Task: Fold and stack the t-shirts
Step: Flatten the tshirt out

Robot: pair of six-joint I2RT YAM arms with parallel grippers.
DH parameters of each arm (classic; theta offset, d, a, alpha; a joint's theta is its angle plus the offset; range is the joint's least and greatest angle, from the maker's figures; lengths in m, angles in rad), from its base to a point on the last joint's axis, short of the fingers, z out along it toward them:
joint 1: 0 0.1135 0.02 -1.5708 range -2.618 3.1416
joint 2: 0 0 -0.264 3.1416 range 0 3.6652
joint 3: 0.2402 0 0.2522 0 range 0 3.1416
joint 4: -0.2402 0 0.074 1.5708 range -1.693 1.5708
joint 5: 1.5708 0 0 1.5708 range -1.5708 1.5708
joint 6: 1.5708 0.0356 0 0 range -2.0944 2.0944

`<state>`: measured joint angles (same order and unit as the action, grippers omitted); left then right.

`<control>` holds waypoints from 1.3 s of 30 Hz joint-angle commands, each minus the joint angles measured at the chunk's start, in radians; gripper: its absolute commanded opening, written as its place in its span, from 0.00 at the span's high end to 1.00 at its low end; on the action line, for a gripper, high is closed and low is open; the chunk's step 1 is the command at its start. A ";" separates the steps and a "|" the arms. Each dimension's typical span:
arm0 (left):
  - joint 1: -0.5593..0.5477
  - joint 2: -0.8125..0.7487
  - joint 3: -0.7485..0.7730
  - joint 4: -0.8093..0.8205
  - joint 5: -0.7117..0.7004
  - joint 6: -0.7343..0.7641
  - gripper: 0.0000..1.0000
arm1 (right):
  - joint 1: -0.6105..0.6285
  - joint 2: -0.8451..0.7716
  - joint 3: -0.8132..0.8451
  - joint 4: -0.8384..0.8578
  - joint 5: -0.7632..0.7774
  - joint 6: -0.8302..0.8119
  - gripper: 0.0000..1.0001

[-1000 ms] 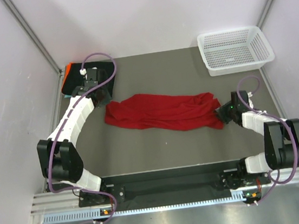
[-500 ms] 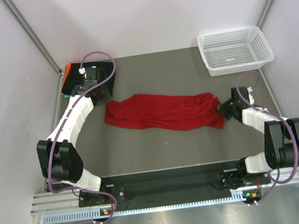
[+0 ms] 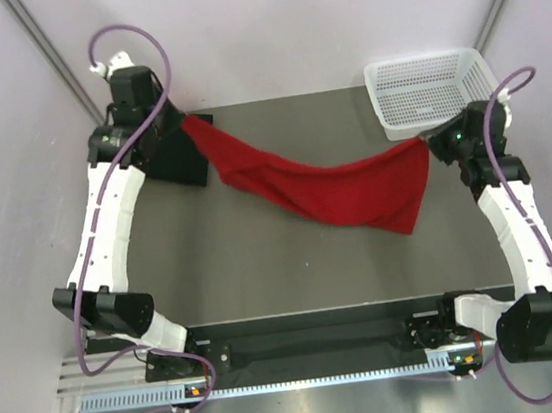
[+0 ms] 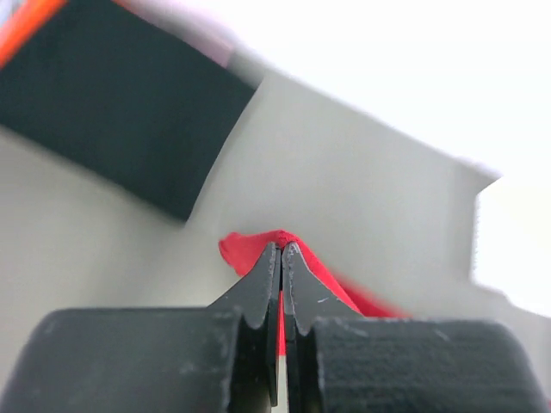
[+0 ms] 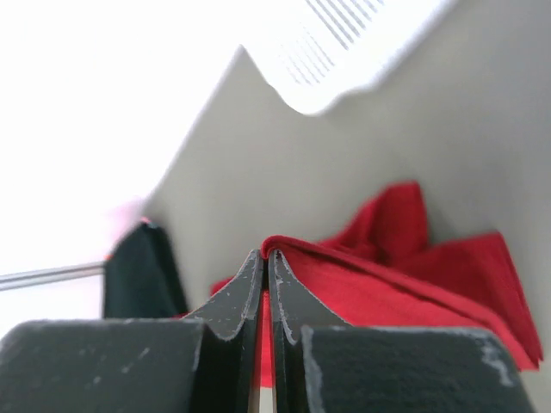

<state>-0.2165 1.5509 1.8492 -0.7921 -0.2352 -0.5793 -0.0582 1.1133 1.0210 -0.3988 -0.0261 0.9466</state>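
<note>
While clamping one end each, hold the plain bright red cloth t-shirt (image 3: 340, 194) strung across the far half of the dark grey table (image 3: 264, 268): left end effector (image 4: 281, 249) and right end effector (image 5: 265, 255), both closed tight on a fold of red fabric. Lifted this way, most likely, to pull out the bunching and open the cloth before laying it flat for a fold. Sags in the middle, with the widest part drooping toward the right; cannot tell from above whether that low corner touches the table or hangs just clear. Puts the left end above the folded black t-shirt (image 3: 174, 158) at the far-left corner, an orange folded edge (image 4: 26, 21) showing beyond it in the left wrist view. Puts the right end just beside the near rim of the white plastic mesh basket (image 3: 433, 91). Leaves the near half of the table for spreading. Offers little room outward, with the pale side walls (image 3: 13, 198) close to both arms; better to draw toward the near edge, away from stack and basket.
</note>
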 commanded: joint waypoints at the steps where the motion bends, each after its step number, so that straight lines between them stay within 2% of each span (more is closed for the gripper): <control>1: 0.005 -0.057 0.210 -0.054 -0.049 -0.037 1.00 | -0.032 -0.041 0.176 -0.066 -0.040 -0.058 1.00; 3: 0.005 -0.064 0.290 -0.079 -0.058 -0.048 1.00 | -0.038 -0.041 0.256 -0.083 -0.095 -0.072 1.00; 4: 0.005 -0.072 0.362 -0.093 -0.065 -0.054 1.00 | -0.037 -0.041 0.352 -0.121 -0.113 -0.092 1.00; 7: 0.005 -0.138 0.416 -0.127 -0.047 -0.088 1.00 | -0.038 -0.059 0.526 -0.230 -0.161 -0.132 1.00; 10: 0.005 -0.245 0.372 -0.151 0.029 -0.122 1.00 | -0.038 -0.148 0.603 -0.351 -0.158 -0.158 1.00; 14: 0.005 -0.415 0.317 -0.211 0.066 -0.140 1.00 | -0.037 -0.320 0.617 -0.475 -0.135 -0.169 1.00; 18: 0.005 -0.491 0.402 -0.300 0.036 -0.142 1.00 | -0.038 -0.467 0.714 -0.616 -0.038 -0.166 1.00; 21: 0.003 -0.500 0.450 -0.337 0.030 -0.142 1.00 | -0.037 -0.490 0.770 -0.630 -0.009 -0.160 1.00; 26: 0.003 -0.451 0.363 -0.262 0.065 -0.102 1.00 | -0.037 -0.445 0.687 -0.548 -0.064 -0.161 1.00; 28: 0.003 -0.408 0.276 -0.205 0.045 -0.076 1.00 | -0.038 -0.416 0.573 -0.433 -0.098 -0.163 1.00; 30: 0.003 -0.342 0.265 -0.139 -0.010 -0.030 1.00 | -0.038 -0.353 0.487 -0.324 -0.132 -0.172 1.00; 34: 0.006 -0.030 0.471 -0.148 -0.041 0.031 1.00 | -0.037 -0.213 0.424 -0.161 -0.167 -0.175 1.00; 38: 0.028 0.107 0.622 -0.056 -0.159 0.081 1.00 | -0.022 0.009 0.542 -0.120 -0.195 -0.198 1.00; 39: 0.063 0.119 0.634 -0.021 -0.165 0.081 1.00 | -0.017 0.043 0.569 -0.120 -0.198 -0.198 1.00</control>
<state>-0.2043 1.6829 2.3779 -0.9459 -0.2935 -0.5583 -0.0849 1.0966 1.4647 -0.6617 -0.1890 0.7773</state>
